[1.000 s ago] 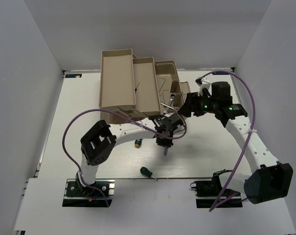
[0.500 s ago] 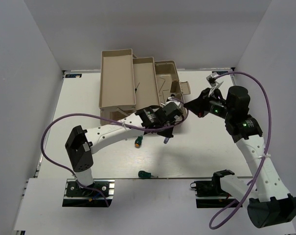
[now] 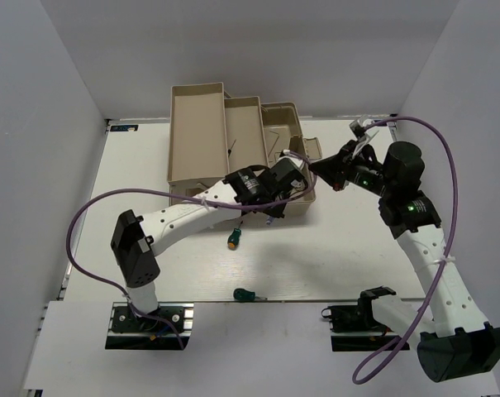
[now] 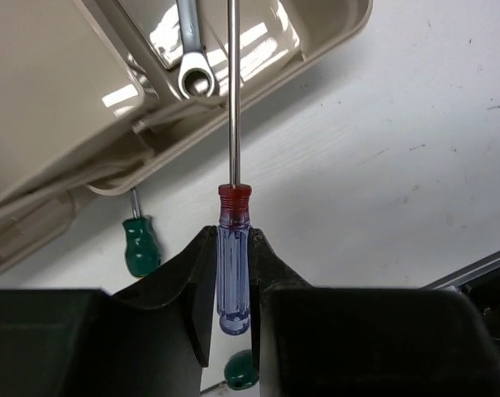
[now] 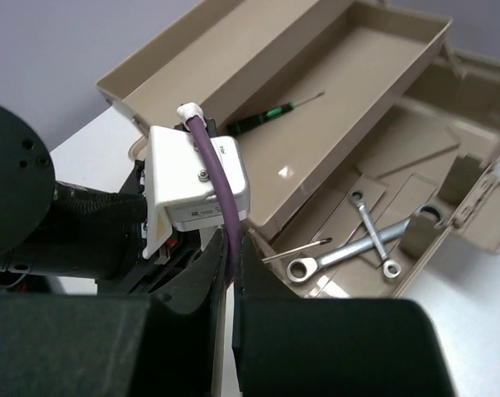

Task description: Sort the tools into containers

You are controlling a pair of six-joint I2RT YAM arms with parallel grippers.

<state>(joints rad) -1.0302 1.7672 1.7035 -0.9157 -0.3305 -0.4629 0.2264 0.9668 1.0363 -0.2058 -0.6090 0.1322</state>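
Beside the toolbox (image 4: 332, 33) rim: left claw (image 4: 231, 248) gripping the purple screwdriver (image 4: 233, 273), lifted higher, shaft now over a wrench (image 4: 192, 58)
Right claw (image 5: 227, 265): just snapped closed, empty
Meaning: drop-off looks imminent; green screwdrivers (image 3: 233, 241) still unsorted

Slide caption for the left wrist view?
Left gripper holds purple screwdriver by its handle, shaft extending over the toolbox beside a wrench.

Overhead, two wrist close-ups, shared toolbox (image 3: 197, 136)
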